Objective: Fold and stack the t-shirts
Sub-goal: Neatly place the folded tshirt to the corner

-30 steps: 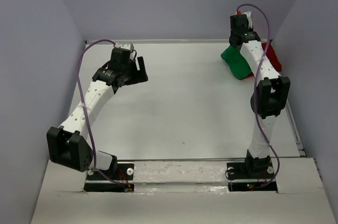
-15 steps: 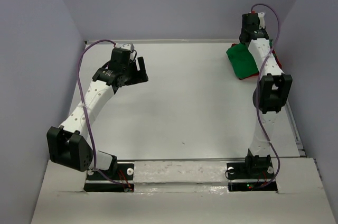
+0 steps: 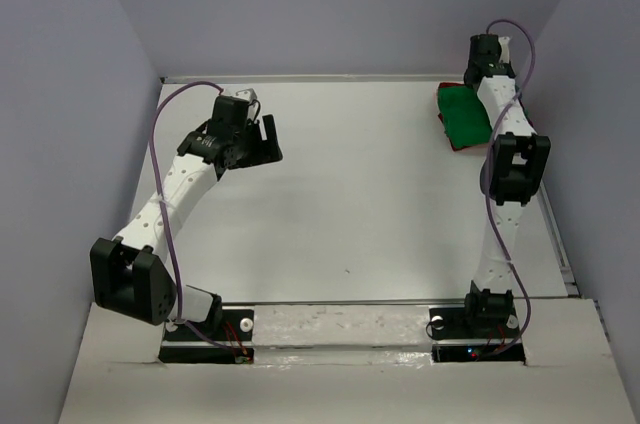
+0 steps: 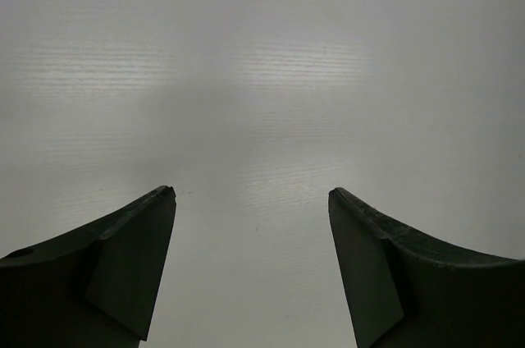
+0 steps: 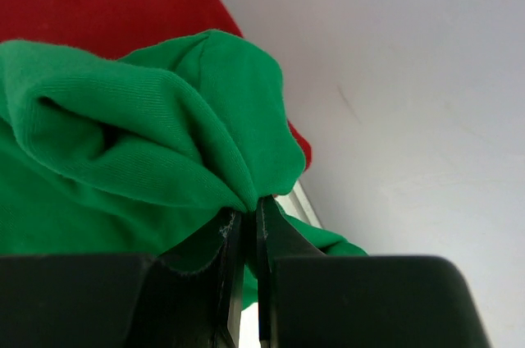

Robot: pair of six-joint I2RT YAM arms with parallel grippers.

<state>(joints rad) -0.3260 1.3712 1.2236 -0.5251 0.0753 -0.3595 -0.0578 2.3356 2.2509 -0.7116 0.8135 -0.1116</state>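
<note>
The green t-shirt [image 3: 464,115] lies folded at the table's far right corner, on top of the dark red t-shirt [image 3: 445,92], whose edge peeks out at the back left. My right gripper [image 5: 244,215] is shut on a bunched fold of the green t-shirt [image 5: 148,143]; the dark red t-shirt [image 5: 107,3] shows behind it. From above, that gripper's jaws are hidden under the right wrist [image 3: 487,52]. Far off at the back left, my left gripper [image 3: 268,136] hangs open over bare table, its fingers [image 4: 123,258] wide apart with nothing between them.
Grey walls close in the white table [image 3: 350,194] at the back and on both sides, and the shirts lie tight against the right wall. A metal rail [image 3: 555,229] runs along the table's right edge. Both arm bases [image 3: 470,324] sit at the near edge.
My right gripper has carried the green t-shirt rightward and down, laying it over the dark red one by the right wall. The left arm has barely moved.
</note>
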